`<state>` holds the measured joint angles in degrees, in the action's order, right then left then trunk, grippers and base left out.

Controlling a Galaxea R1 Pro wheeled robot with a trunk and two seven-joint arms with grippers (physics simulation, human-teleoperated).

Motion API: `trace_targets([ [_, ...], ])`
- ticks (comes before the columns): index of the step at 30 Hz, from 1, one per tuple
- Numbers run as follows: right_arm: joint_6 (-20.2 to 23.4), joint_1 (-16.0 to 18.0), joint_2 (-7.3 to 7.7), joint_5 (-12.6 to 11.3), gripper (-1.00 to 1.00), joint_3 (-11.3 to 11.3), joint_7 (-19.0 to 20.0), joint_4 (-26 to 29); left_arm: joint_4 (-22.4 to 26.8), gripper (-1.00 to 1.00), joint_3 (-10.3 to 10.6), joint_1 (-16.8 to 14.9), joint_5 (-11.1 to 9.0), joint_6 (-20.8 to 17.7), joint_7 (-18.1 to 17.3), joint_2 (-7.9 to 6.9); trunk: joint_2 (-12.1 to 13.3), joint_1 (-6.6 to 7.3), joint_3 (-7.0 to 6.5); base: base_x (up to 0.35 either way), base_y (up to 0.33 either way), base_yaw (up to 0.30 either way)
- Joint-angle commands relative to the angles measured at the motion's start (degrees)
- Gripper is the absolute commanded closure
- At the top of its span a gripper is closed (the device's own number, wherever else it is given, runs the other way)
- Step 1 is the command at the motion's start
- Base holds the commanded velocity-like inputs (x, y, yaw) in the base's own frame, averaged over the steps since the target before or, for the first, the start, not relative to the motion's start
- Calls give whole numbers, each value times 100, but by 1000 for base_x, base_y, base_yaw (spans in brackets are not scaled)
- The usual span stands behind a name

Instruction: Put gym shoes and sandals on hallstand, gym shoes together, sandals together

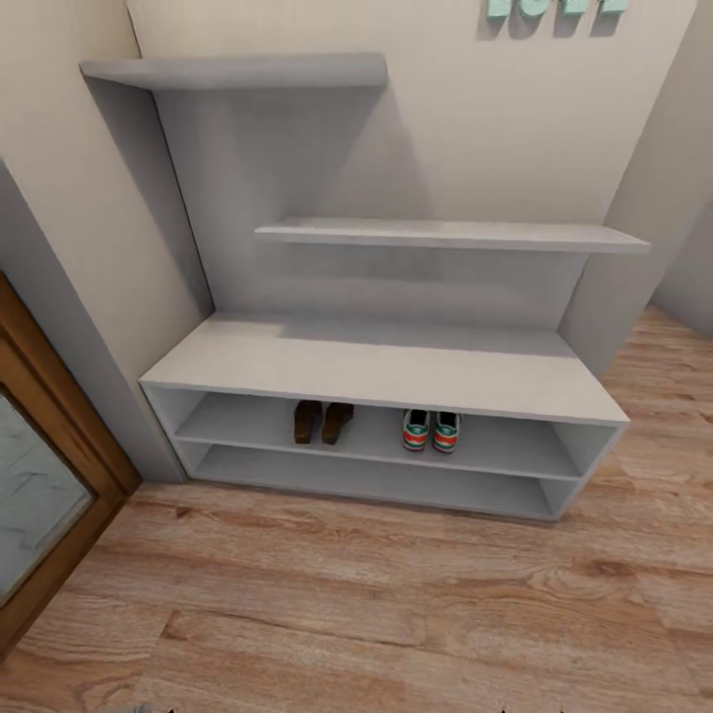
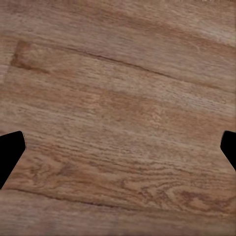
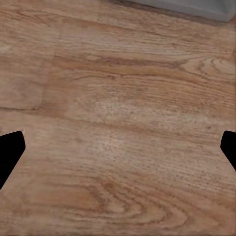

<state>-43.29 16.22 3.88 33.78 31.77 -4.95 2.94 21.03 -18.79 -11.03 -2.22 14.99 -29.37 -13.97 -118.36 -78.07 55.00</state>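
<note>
The hallstand (image 1: 386,371) stands against the wall, a low white-grey unit with a bench top and two open shelves. On its upper open shelf the two sandals (image 1: 322,422) lie side by side, dark brown. To their right on the same shelf sit the two gym shoes (image 1: 431,431), white with green and red-orange accents, touching each other. My left gripper (image 2: 118,147) hangs open over bare corridor floor (image 1: 356,604) with nothing between its fingers. My right gripper (image 3: 118,147) is also open and empty above the planks, with a grey edge of the hallstand (image 3: 187,7) beyond it.
Staggered wall shelves (image 1: 446,235) rise above the bench. A wood-framed door with a glass panel (image 1: 40,475) stands at the left. Wood-plank floor stretches in front of the rack and on to the right.
</note>
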Motion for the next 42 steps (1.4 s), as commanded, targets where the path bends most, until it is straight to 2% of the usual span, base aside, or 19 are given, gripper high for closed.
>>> trace_targets([
  [1, -14, 4, 1, 59, -100, 12, -51, -37, -8, -100, -30, -4, -21, -5, -28, 3, 40, 23, -14, 0, 0, 0],
  [12, -11, 4, -8, 59, -100, 14, -50, -135, -16, -100, -28, -4, -16, -5, 85, 8, 481, 265, -212, 0, 0, 0],
  [42, -12, 4, -10, 59, -100, 14, -50, -145, -10, -100, -32, -4, -26, -5, 90, 22, 1684, 924, -750, 0, 0, 0],
])
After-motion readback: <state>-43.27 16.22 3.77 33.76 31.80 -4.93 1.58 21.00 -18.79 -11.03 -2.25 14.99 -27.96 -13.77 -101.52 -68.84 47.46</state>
